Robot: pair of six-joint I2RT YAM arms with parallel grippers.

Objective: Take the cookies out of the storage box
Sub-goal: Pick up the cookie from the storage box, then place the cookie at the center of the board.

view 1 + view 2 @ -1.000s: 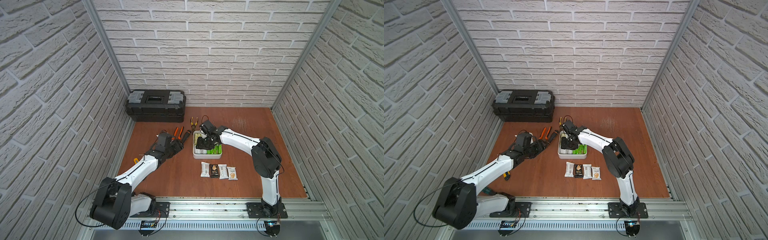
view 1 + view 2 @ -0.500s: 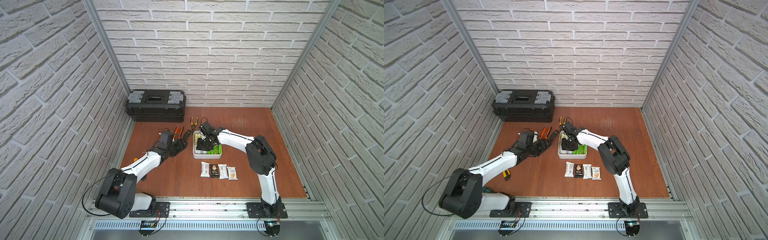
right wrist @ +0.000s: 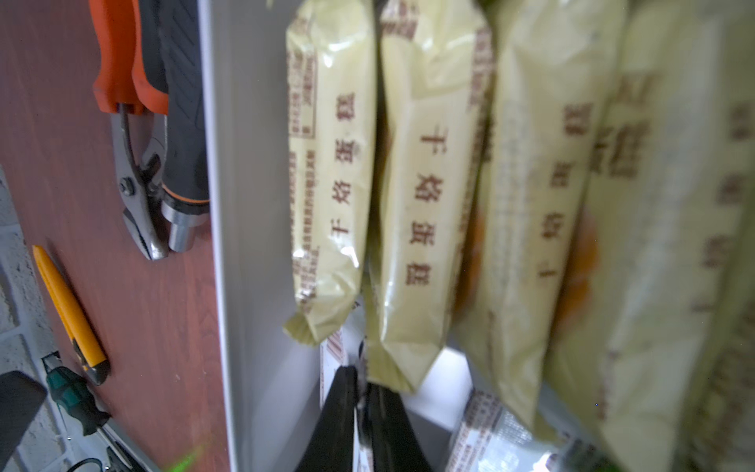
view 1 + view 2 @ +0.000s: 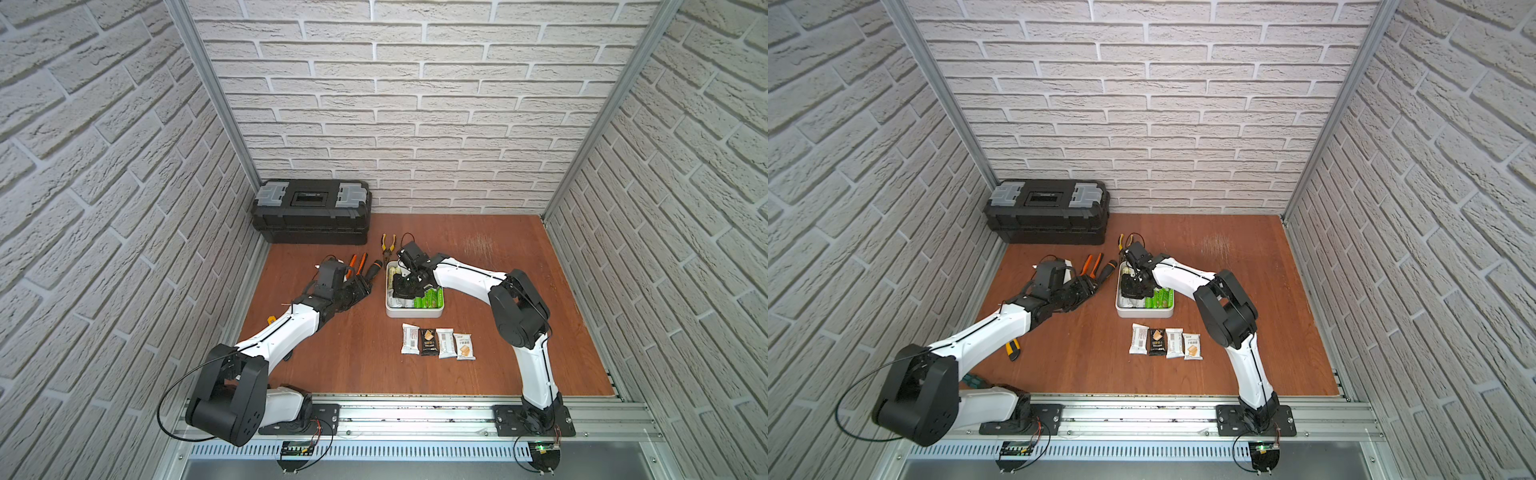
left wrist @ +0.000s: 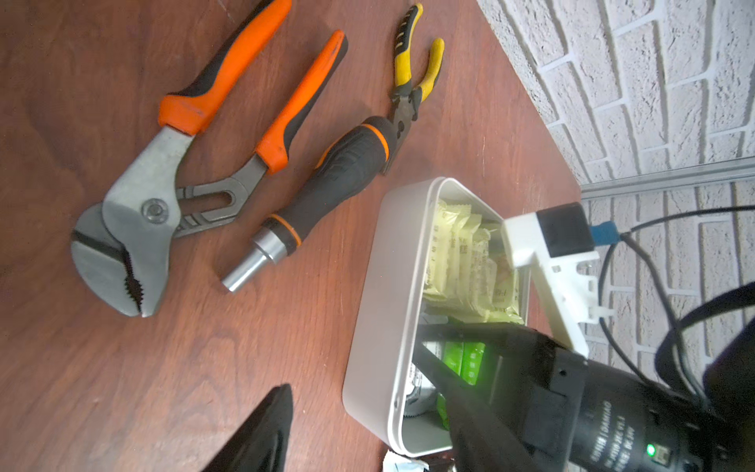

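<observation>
White and black wrappers lie nearest: four cookies [image 4: 428, 341] in a flat row on the wooden table [image 4: 561, 332], outside the tray and well short of the right gripper's fingers. Just beyond them the storage box [image 4: 413, 313] holds the rest. Green packets [image 4: 430, 298] stand on edge to one side of those fingers, and pale yellow packets [image 3: 331, 163] stand on edge just past the fingertips.

The right gripper [image 3: 361, 408] points down inside the box, its white forearm reaching in from the bent elbow. Its fingers [image 3: 339, 412] are pressed nearly together on the thin edge of a white packet [image 3: 333, 351] with red print.

The left gripper [image 4: 360, 289] lies low over the table beside the box, clear of its wall, fingers [image 5: 263, 429] spread and empty. Past them lie a screwdriver [image 5: 327, 192], orange-handled pliers [image 5: 163, 184] and yellow-handled pliers [image 5: 408, 94]. Farthest stands a black toolbox [image 4: 311, 216].
</observation>
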